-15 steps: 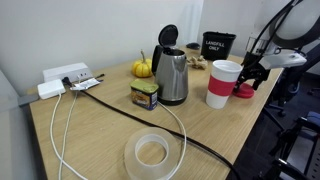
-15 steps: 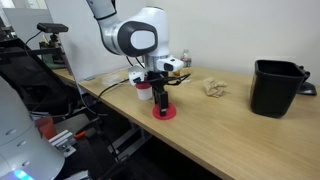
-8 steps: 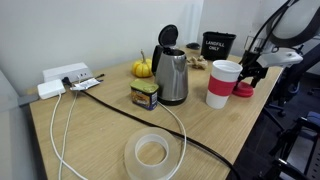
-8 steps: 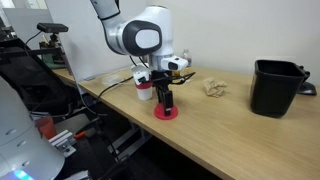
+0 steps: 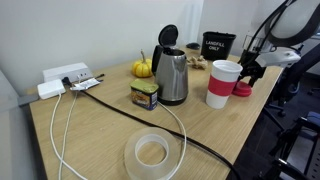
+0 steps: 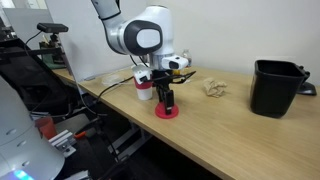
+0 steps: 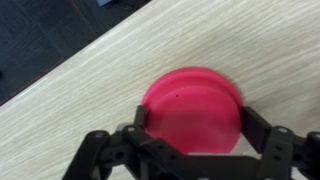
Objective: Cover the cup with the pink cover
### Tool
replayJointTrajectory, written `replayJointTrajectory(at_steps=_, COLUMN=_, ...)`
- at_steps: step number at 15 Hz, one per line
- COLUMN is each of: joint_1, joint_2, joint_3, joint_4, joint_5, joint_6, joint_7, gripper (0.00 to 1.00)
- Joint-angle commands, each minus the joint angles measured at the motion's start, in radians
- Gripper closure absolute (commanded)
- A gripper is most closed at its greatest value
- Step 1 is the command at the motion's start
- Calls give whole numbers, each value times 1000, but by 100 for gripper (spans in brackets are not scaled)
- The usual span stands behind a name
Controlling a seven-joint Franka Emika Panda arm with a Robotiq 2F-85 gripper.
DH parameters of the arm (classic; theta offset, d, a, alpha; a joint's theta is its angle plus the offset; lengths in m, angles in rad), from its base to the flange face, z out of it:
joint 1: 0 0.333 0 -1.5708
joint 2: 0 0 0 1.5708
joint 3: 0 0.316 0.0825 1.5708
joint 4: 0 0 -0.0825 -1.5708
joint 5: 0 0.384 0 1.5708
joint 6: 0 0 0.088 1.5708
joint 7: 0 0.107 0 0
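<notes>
Starting at the left edge of the tabletop in an exterior view, a power strip point(image 5: 65, 75) lies with cables running across the wood. A tape roll point(image 5: 152, 153) sits by the front edge, then a jar point(image 5: 145, 95), a small pumpkin point(image 5: 142, 68) and a kettle point(image 5: 172, 72) stand mid-table. The cup point(image 5: 223, 83) stands upright and uncovered toward the right edge. The cover point(image 5: 243, 90) lies flat on the wood just beside it, at that edge. The gripper point(image 5: 250, 76) stands low over the cover. In the wrist view its fingers point(image 7: 140, 120) are spread wide, flanking the cover point(image 7: 190, 105) on both sides; they press on the rim.
</notes>
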Motion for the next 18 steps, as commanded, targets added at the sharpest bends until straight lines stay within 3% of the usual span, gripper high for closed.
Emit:
replayJointTrajectory(at_steps=1, joint_1=7, joint_2=16, joint_3=-18, joint_4=8, joint_5=-8, joint_6=18, joint_7=-18, gripper=33)
replayJointTrajectory(at_steps=12, joint_1=-15, joint_2=-156, joint_3=-76, joint_4=-37, joint_5=-128, joint_6=-43, joint_7=28, gripper=33)
replayJointTrajectory(at_steps=18, joint_1=-48, joint_2=-360, joint_3=-15, joint_4=-15, joint_5=-106, joint_6=-263, joint_7=22, gripper=33)
